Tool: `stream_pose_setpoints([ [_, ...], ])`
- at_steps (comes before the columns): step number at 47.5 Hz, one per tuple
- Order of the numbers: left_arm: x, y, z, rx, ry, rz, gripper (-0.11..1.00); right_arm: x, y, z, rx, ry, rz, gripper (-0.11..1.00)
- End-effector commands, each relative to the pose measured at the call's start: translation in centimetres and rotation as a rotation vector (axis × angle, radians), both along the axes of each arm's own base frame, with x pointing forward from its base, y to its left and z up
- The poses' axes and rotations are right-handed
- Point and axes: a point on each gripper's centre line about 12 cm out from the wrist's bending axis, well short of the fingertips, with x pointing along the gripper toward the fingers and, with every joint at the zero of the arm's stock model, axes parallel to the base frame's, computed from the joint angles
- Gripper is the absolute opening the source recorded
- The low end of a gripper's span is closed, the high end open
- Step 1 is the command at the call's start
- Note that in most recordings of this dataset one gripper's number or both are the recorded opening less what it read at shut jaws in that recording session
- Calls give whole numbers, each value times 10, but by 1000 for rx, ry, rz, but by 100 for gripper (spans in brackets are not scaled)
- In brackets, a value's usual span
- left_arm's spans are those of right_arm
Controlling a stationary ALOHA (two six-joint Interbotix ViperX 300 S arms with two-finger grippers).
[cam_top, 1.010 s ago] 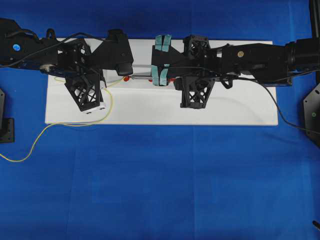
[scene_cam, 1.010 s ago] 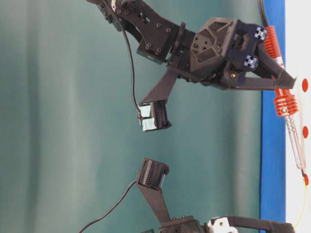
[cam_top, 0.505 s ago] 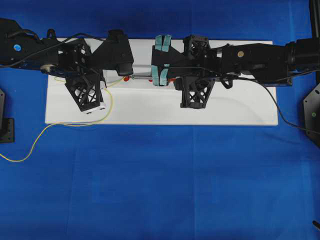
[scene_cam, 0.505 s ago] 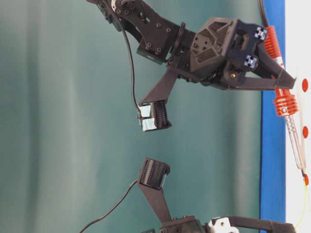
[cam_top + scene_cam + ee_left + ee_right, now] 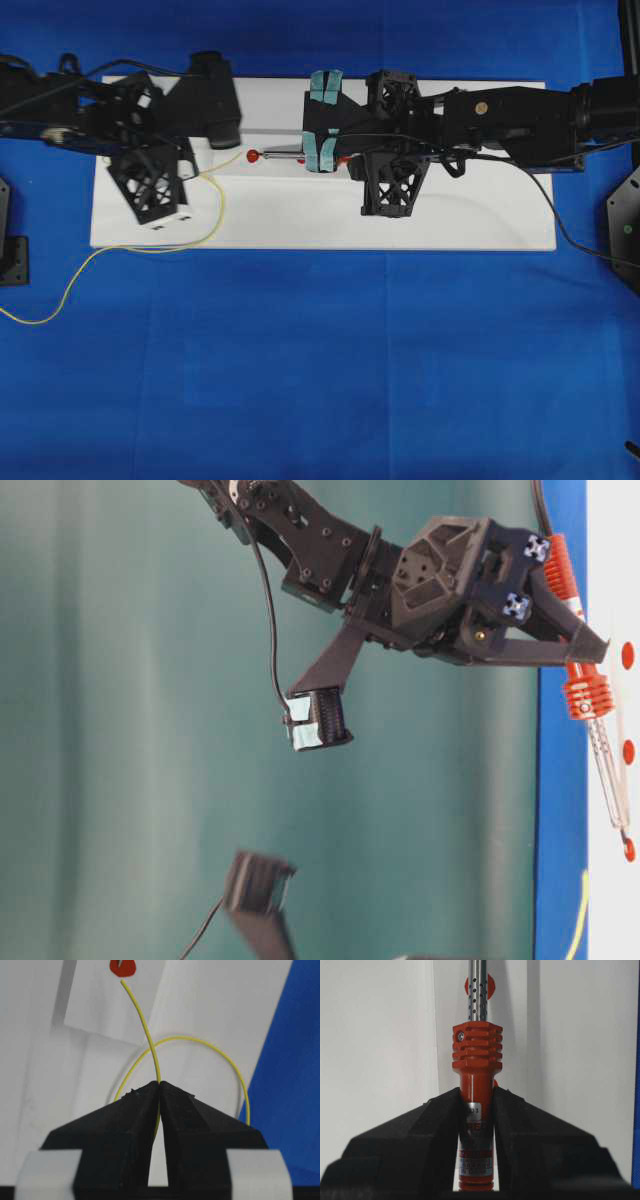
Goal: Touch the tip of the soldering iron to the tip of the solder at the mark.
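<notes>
On the white board (image 5: 300, 225), left gripper (image 5: 159, 1083) pinches the solder (image 5: 142, 1020); right gripper (image 5: 476, 1097) clamps the soldering iron (image 5: 476, 1055).

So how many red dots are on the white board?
3 red dots: one at the soldering iron's tip, one beside its shaft, one by the right gripper. Arms may hide others.

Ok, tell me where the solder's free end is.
In the left wrist view, the solder rises from the shut left gripper; its tip ends just below the red mark on the white board.
</notes>
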Motion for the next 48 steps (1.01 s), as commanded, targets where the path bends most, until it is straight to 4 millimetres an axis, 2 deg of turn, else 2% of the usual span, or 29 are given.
stream_pose_setpoints([
  [1,-8,-2,20,9,-61,-3,1,6,0,12,-9,-37,7,6],
  [12,-30,-4,24,13,-90,0,1,5,0,12,-9,-36,7,6],
  [25,-30,-4,24,14,-97,0,1,4,0,21,-13,-57,7,6],
  [38,-33,-5,23,14,-96,0,1,-24,4,49,-32,-117,8,6],
  [48,-36,-6,22,12,-96,-1,1,-48,7,52,-32,-139,5,6],
])
